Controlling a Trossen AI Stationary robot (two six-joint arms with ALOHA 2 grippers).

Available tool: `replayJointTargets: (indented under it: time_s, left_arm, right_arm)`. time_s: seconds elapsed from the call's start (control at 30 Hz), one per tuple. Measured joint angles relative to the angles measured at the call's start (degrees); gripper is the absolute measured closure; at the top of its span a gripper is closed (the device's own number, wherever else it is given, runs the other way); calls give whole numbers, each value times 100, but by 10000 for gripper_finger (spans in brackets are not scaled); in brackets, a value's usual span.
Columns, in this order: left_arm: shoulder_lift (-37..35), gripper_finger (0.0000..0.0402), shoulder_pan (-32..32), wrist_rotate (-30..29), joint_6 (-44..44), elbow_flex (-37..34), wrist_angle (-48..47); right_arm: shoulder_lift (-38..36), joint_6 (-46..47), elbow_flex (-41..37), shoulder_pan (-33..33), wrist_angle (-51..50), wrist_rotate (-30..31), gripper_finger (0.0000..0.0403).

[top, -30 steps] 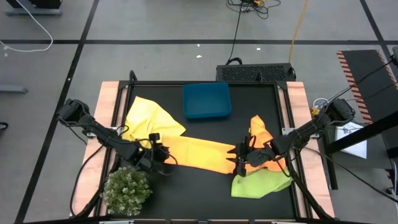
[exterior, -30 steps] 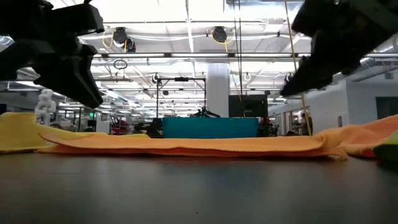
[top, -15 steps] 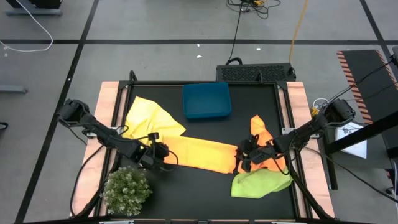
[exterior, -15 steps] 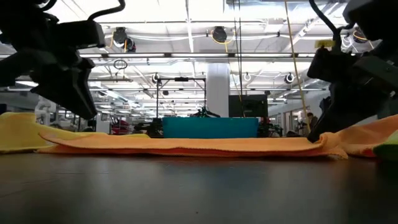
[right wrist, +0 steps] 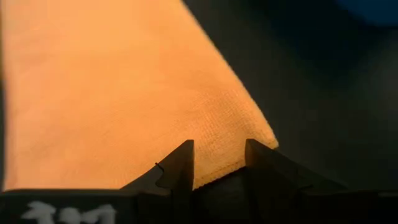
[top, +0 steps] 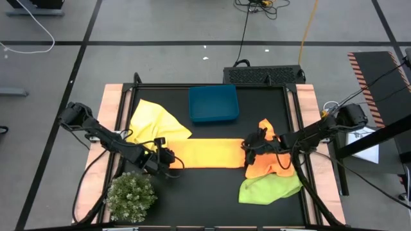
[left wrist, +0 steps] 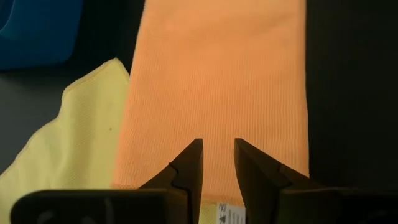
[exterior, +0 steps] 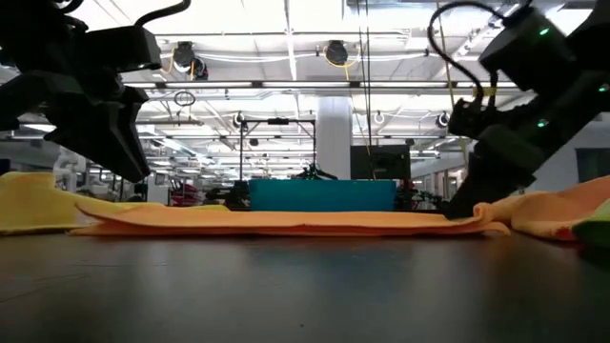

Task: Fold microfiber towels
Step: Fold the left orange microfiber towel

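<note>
An orange microfiber towel (top: 205, 153) lies folded into a long flat strip across the middle of the table. My left gripper (top: 168, 162) hovers open just above the strip's left end (left wrist: 211, 112), clear of it in the low view. My right gripper (top: 247, 154) is open and down at the strip's right end. A yellow towel (top: 154, 119) lies spread at the far left, partly under the strip. A second orange towel (top: 268, 163) lies crumpled at the right. A lime green towel (top: 270, 188) lies near it at the front. My right gripper's open fingertips (right wrist: 180, 165) rest on the strip's right end beside its corner (right wrist: 249, 140), slanting down from the table's right. The cloth shows flat between the two fingers and lies on the table. Nothing is pinched.
A blue bin (top: 213, 104) stands at the far middle. A small bushy plant (top: 131, 196) stands at the front left, close to my left arm. Bare dark table (top: 199, 192) lies in front of the strip.
My right gripper has come down and toward the far edge onto the strip's right end. The strip's near right corner has drawn in toward the far edge, so the strip is now even in width. Its left end has stayed put.
</note>
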Motion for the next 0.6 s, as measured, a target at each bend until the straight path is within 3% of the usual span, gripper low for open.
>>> replayJointTargets:
  time_s: [0.23,0.4,0.5,0.6]
  left_arm:
    - [0,309,0,9,-11,0,-315]
    - [0,309,0,274,-41,-2,-479]
    - [0,309,-22,835,388,-2,-280]
    - [0,309,-138,939,729,-2,23]
  right_arm:
    - [-408,-256,0,-366,58,-12,268]
    - [-1001,-479,0,-84,367,-142,268]
    - [-1108,-746,0,193,944,-144,268]
    - [-1091,-1002,0,452,1538,-152,268]
